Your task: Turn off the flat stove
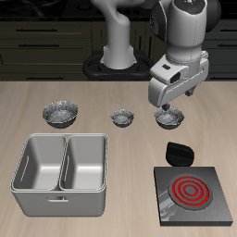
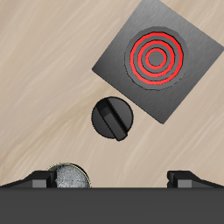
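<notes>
Your gripper [image 1: 169,100] hangs above the table [image 1: 120,93], well clear of the surface, and its two fingers stand wide apart with nothing between them; in the wrist view you see only the two dark fingertips [image 2: 37,179], spread far from each other. Below and just behind the gripper in the exterior view sits a small metal bowl [image 1: 170,118], and the same bowl [image 2: 66,178] peeks in beside one fingertip in the wrist view.

The flat stove [image 1: 194,193] lies near the table's front edge, toward the corner. It is a thin dark grey square slab, and its concentric ring coils [image 2: 155,58] glow red in both views. Its black rounded knob [image 1: 177,152] sits just off the slab's back edge, between the stove and the bowl under your gripper. In the wrist view the knob [image 2: 112,118] shows as a black disc with a raised bar across it, close beside one side of the slab; it does not touch it.

Two more small metal bowls stand in a row with the first: one [image 1: 123,118] in the middle and a larger one [image 1: 61,113] farther along. A grey double-basin metal tub [image 1: 61,167] sits near the front edge, well apart from the stove.
</notes>
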